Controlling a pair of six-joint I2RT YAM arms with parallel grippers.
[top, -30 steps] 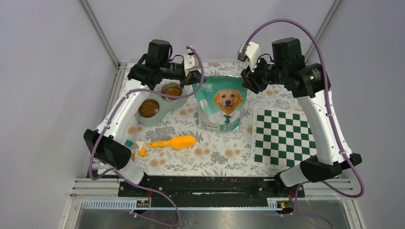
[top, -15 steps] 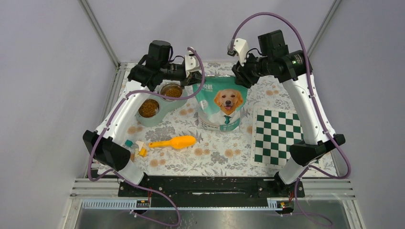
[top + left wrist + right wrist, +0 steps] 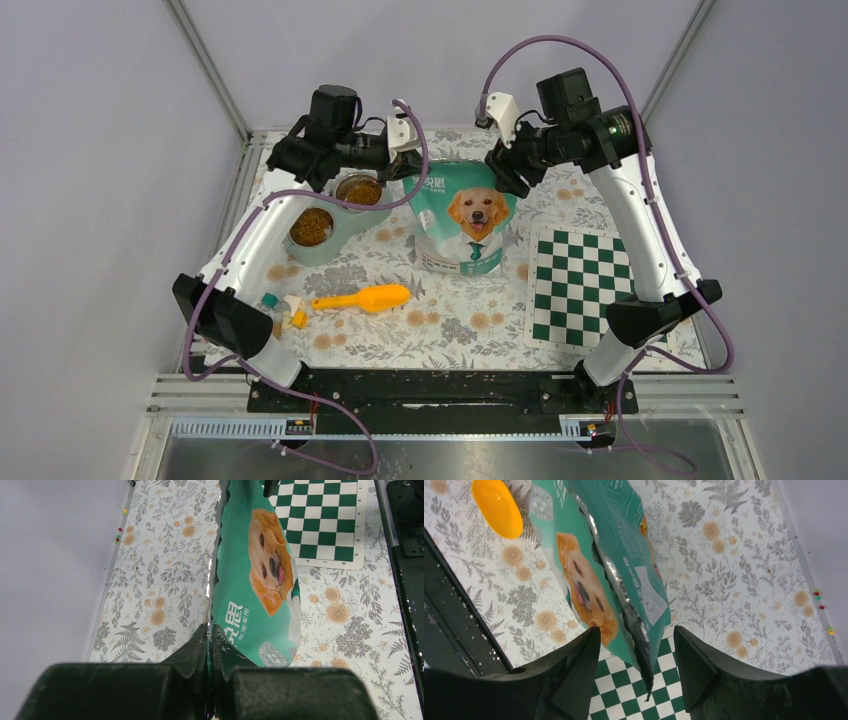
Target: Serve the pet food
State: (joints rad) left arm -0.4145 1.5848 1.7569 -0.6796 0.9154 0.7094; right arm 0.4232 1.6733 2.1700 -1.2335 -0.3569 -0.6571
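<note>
A teal pet food bag [image 3: 470,215] with a golden dog on its front stands upright at mid-table. My left gripper [image 3: 410,165] is shut on the bag's top left corner; the wrist view shows the fingers [image 3: 210,645] pinching the bag's edge [image 3: 250,580]. My right gripper [image 3: 505,170] is open with its jaws either side of the bag's top right corner [image 3: 644,645], not touching it. Brown kibble [image 3: 311,227] fills both cups of a pale green double bowl [image 3: 335,240] at the left. A yellow scoop [image 3: 365,298] lies on the mat, also in the right wrist view [image 3: 498,506].
A green-and-white chessboard [image 3: 585,285] lies to the right of the bag and shows in the left wrist view [image 3: 320,515]. Small coloured toys [image 3: 283,310] lie beside the scoop's handle. The flowered mat [image 3: 420,320] covers the table, and grey walls close in the back.
My right arm has moved slightly left and down, its open gripper still at the bag's top right corner. The left gripper stays clamped on the bag.
</note>
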